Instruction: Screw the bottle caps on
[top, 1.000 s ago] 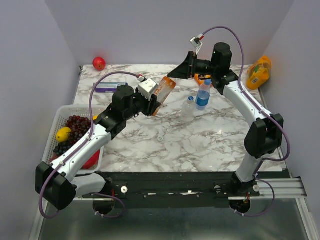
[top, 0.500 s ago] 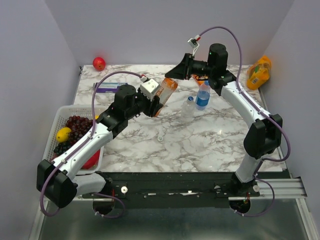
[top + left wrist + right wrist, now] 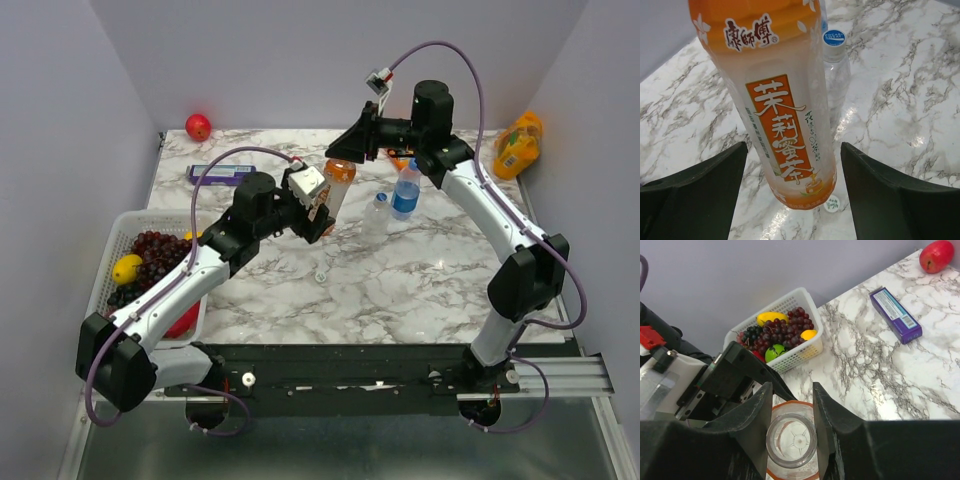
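Two grippers attend the orange bottle (image 3: 785, 125), near upright at centre of the left wrist view. Spread, the left gripper (image 3: 794, 150) stands just clear of its sides; the right gripper (image 3: 791, 395) pinches the neck from the side. Probably light, thin-walled and slick: take it by the stiffer neck or label band, gently.

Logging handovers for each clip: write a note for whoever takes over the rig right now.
Left gripper: open, fingers flanking the orange bottle, not touching.
Right gripper: shut on that bottle's neck from the side.
Clear bottle wears a blue cap; blue-labelled bottle stands beside it, top unclear.
One whitish cap lies loose on the table.
Left to do: cap the orange bottle, whose mouth looks open; check the others' tightness.
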Controlling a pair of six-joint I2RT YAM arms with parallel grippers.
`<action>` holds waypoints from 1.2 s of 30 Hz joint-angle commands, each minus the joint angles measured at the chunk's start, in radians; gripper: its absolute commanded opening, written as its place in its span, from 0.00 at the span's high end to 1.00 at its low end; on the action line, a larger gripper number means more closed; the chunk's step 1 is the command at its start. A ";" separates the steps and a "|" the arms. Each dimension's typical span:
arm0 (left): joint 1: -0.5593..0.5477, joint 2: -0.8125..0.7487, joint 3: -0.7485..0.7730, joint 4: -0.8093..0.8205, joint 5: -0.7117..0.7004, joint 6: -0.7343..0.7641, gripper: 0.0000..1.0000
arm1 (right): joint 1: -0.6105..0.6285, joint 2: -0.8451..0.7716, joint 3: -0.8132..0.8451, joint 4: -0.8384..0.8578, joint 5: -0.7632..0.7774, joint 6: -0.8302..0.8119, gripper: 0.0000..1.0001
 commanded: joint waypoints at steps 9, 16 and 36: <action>-0.004 0.106 -0.002 0.156 0.085 -0.067 0.15 | 0.034 -0.047 0.010 0.007 -0.044 0.016 1.00; -0.004 0.117 0.004 0.143 0.139 -0.056 0.21 | 0.042 -0.047 0.005 0.012 -0.041 0.017 1.00; 0.064 -0.110 -0.108 -0.006 -0.002 -0.015 0.53 | -0.007 -0.108 0.218 -0.207 0.048 -0.372 0.01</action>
